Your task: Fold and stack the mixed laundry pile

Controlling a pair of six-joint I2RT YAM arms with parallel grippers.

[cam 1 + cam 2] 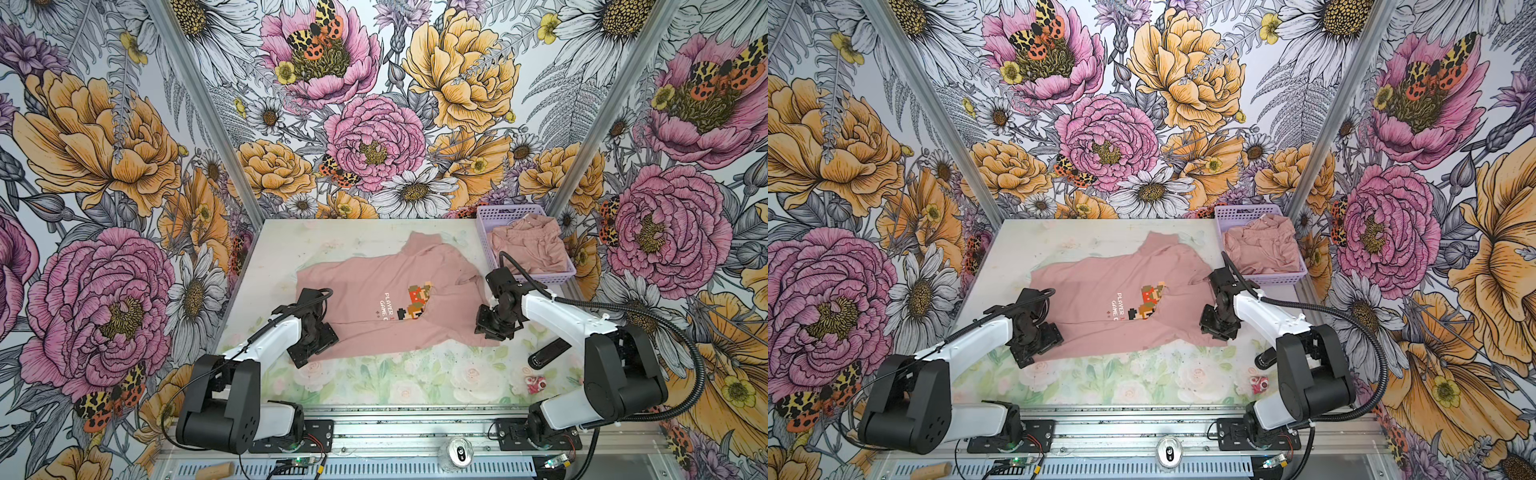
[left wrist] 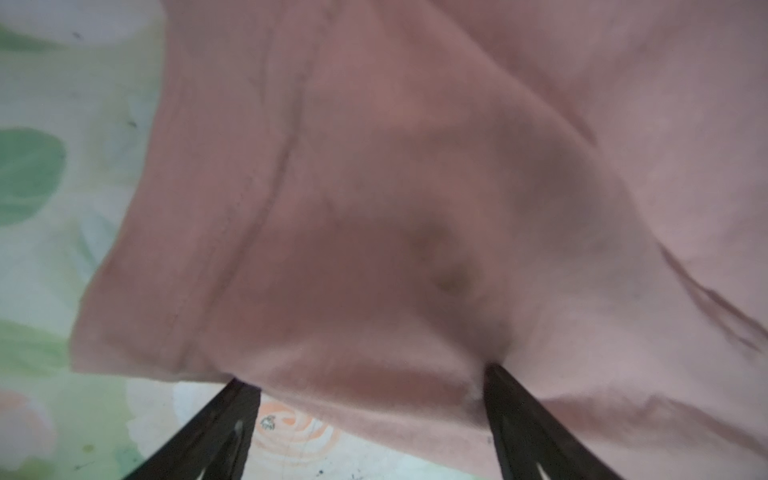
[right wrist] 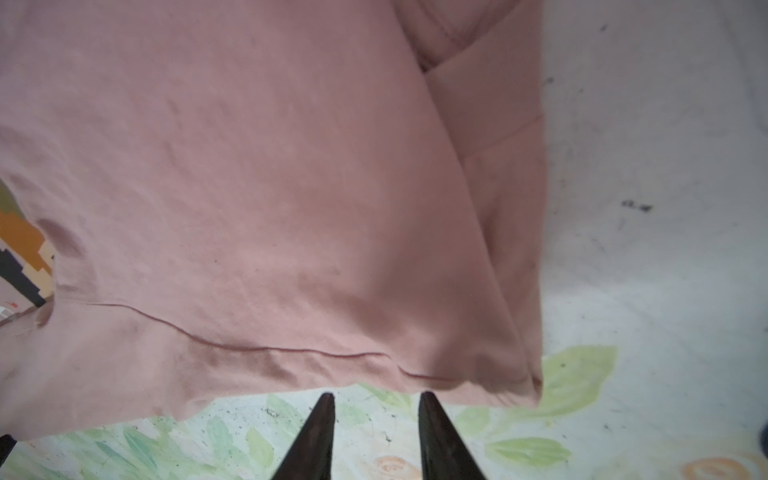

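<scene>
Dusty-pink cotton T-shirt with a pixel game figure (image 1: 365, 291) lies rumpled, one side flapped over, just beside the lavender perforated plastic basket (image 1: 505, 212); more crumpled pink garments (image 1: 528, 249) sit inside that basket, unfolded; your left gripper (image 2: 368, 376) gapes wide at the hem far from the basket; right gripper (image 3: 377, 397) is parted, empty, nearer it; early days I'd say, nothing stacked.
</scene>
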